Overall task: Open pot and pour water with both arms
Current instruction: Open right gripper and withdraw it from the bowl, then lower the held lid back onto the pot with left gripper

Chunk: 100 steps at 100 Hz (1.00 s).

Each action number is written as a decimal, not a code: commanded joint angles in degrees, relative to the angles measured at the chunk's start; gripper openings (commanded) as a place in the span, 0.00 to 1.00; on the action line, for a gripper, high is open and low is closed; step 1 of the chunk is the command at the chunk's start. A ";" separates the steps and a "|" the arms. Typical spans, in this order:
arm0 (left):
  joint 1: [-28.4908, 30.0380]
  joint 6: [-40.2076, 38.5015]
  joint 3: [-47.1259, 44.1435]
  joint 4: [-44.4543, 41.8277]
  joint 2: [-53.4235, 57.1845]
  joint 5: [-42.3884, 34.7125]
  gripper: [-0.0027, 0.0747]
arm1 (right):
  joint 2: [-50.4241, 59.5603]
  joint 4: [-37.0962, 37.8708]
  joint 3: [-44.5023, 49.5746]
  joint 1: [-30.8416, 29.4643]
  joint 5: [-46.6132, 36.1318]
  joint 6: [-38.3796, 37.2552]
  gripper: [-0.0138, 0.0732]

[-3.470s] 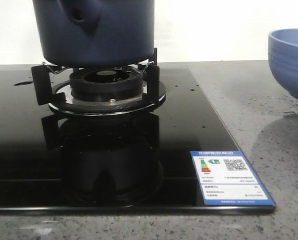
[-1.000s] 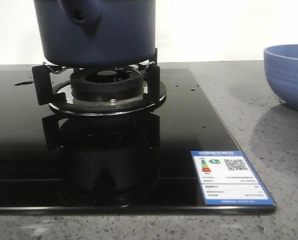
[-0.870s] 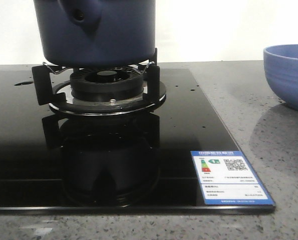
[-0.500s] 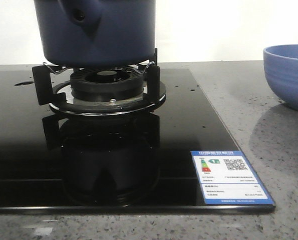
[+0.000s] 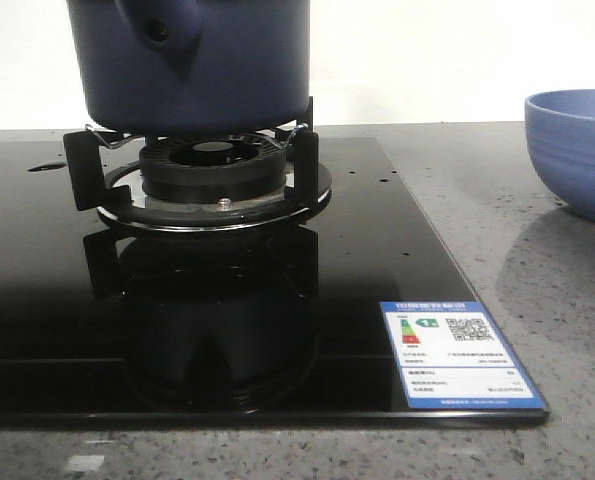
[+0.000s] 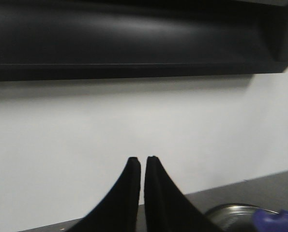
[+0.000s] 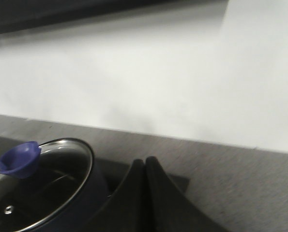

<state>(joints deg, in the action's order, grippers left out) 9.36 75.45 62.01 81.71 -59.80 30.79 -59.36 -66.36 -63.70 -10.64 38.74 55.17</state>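
Lid on, both arms clear of the pot.

The large dark navy-blue round pot (image 5: pixel 189 62) sits on the black burner grate (image 5: pixel 202 172) of the glossy black glass hob (image 5: pixel 357 250), its glass lid (image 7: pixel 42 183) with a blue knob (image 7: pixel 19 157) in place. The left gripper (image 6: pixel 143 162) and right gripper (image 7: pixel 144 162) each show 2 fingertips pressed together, holding nothing, raised above the grey speckled worktop (image 5: pixel 497 200). The lighter blue ribbed bowl (image 5: pixel 575 150) stands to the right. To open well, I judge 1 gripper should spread, drop squarely over the knob, and lift straight up.
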 commanded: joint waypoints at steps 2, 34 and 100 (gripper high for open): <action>-3.23 3.51 -4.49 2.18 5.12 -11.32 0.01 | 6.00 -3.48 3.46 0.35 -8.35 6.04 0.11; -16.31 17.25 -24.93 11.42 19.69 -19.42 0.01 | 28.65 -2.87 26.26 0.35 -16.93 11.09 0.11; -16.31 23.43 -43.95 23.27 42.55 -19.94 0.01 | 44.49 -2.84 45.91 0.35 -17.62 11.09 0.11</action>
<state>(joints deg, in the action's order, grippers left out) -6.59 99.11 16.57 103.32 -16.89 9.87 -14.62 -67.33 -16.19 -10.37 23.16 65.49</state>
